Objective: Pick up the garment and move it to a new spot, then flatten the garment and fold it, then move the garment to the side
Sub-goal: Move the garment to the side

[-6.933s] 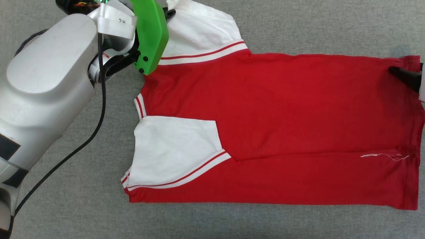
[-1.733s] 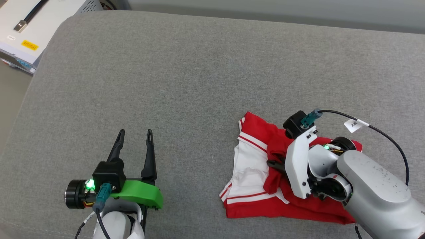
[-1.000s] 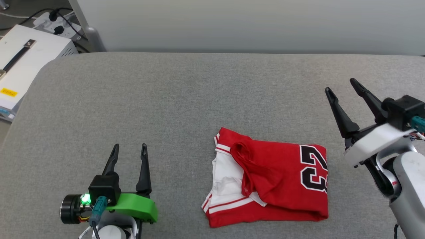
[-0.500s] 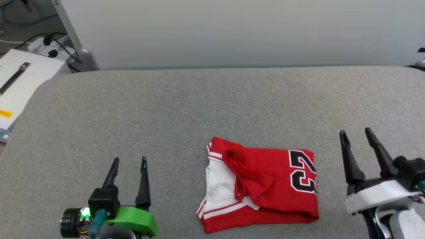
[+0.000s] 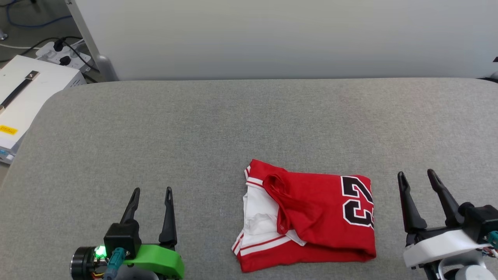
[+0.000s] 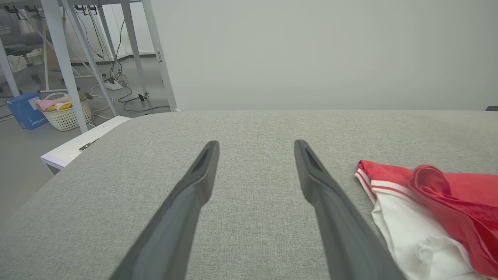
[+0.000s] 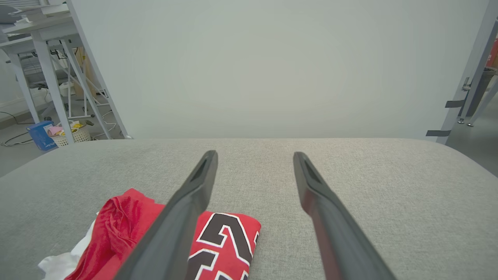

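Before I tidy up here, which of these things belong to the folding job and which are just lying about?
Job: red jersey, grey table under it, left tool, right tool.
Lying about: white case, power strip, basket, blue box.

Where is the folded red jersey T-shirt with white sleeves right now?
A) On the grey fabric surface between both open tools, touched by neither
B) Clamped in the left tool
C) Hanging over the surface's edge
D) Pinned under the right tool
A: the red jersey T-shirt lies on the grey fabric surface, with the left tool and right tool open and apart from it.
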Available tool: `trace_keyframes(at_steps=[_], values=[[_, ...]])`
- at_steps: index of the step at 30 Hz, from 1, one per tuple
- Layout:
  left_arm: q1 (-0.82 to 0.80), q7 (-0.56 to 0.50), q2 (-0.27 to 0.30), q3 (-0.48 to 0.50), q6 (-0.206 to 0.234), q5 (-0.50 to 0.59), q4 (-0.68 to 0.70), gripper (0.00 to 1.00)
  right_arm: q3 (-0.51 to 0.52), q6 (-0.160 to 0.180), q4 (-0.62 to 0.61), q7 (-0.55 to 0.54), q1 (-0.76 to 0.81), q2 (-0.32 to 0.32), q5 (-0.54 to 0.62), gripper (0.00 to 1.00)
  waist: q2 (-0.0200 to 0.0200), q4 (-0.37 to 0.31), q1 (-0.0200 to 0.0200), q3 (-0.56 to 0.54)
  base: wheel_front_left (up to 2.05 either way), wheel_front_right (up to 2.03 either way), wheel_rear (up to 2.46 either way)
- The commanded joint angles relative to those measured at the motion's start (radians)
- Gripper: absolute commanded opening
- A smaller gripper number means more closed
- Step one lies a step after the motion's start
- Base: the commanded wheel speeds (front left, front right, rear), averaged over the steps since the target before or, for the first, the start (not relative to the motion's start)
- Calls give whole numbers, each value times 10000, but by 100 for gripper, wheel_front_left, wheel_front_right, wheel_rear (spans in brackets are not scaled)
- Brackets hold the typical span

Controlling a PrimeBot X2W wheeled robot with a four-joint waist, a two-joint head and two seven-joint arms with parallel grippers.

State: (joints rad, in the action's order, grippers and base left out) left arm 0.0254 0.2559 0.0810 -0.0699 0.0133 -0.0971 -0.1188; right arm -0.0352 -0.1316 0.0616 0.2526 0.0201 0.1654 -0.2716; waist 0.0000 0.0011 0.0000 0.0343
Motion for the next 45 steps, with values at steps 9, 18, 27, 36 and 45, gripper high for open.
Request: trace_keyframes(at_steps=[9,18,27,36,45], values=[[-141,59,-48,-77,41,47,31,100,-635,9,-424,-1643,-2754,2023,-463,100,0,195,0,462,0,0,0],[-343,59,-112,-205,5,-1,12,100,-1875,9,-158,-5699,-3561,3469,-2246,100,0,465,0,746,0,0,0],[-726,59,-197,-469,-36,-19,13,100,-1964,9,513,-9255,-2776,3710,-4561,100,0,929,0,1313,0,0,0],[-1160,59,-234,-512,-119,-28,-47,100,-1972,9,936,-10764,-2612,3022,-5629,100,0,1341,0,2012,0,0,0],[-1397,59,-264,-545,-148,-23,-282,100,-2638,9,1719,-10088,-2490,2715,-5488,0,0,1563,0,2105,0,0,0]])
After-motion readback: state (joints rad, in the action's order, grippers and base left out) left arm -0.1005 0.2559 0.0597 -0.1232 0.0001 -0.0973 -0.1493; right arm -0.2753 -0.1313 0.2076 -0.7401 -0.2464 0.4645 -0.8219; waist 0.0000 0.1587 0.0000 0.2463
